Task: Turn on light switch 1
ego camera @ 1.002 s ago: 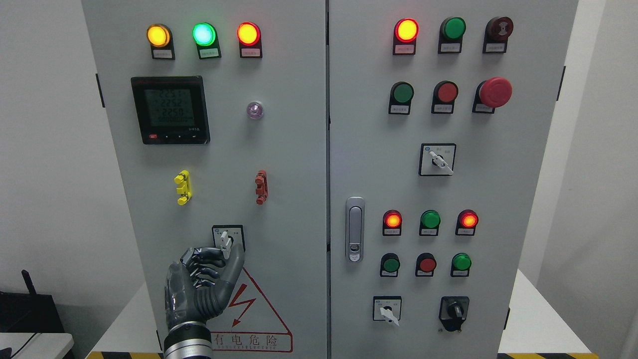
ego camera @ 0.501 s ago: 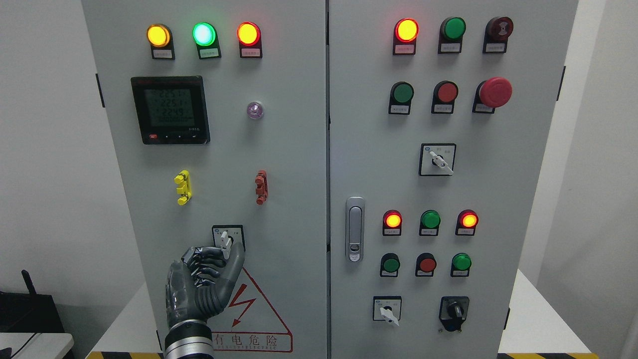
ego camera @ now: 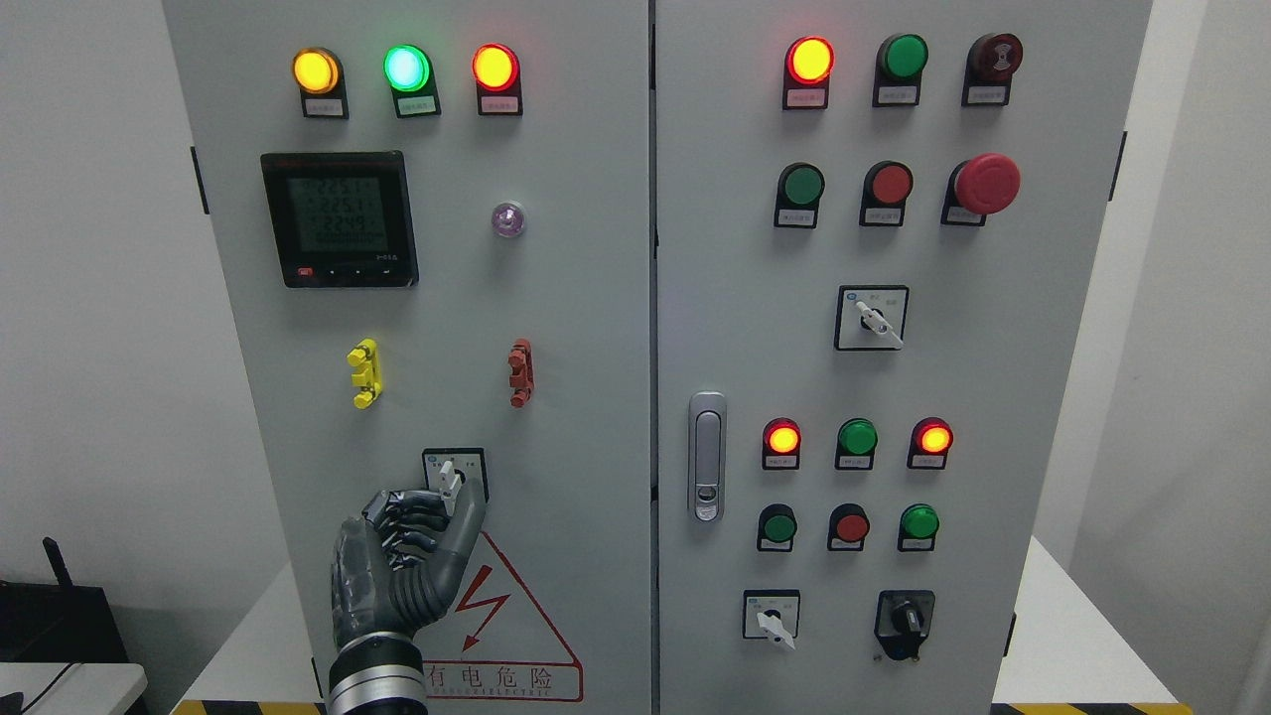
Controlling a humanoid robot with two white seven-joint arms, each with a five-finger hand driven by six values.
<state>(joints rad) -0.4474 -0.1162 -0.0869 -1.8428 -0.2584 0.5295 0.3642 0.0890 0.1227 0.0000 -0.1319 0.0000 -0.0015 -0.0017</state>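
Observation:
The rotary switch [ego camera: 454, 471] sits low on the left cabinet door [ego camera: 576, 328], in a black-framed square plate. Its white lever stands almost upright. My left hand [ego camera: 444, 504] comes up from the bottom edge and is shut on the lever's lower end: the thumb lies on its right side and the curled fingers [ego camera: 402, 514] on its left. The hand hides the bottom of the switch plate. My right arm does not show.
Lit yellow, green and red lamps [ego camera: 405, 68] and a digital meter [ego camera: 338, 218] are above on the left door. The right door carries push buttons, a red mushroom stop [ego camera: 985, 183], a door handle [ego camera: 706, 455] and more rotary switches [ego camera: 872, 318].
My left hand has shifted very slightly at the switch. The white lever stands as before, and only the meter digits flicker.

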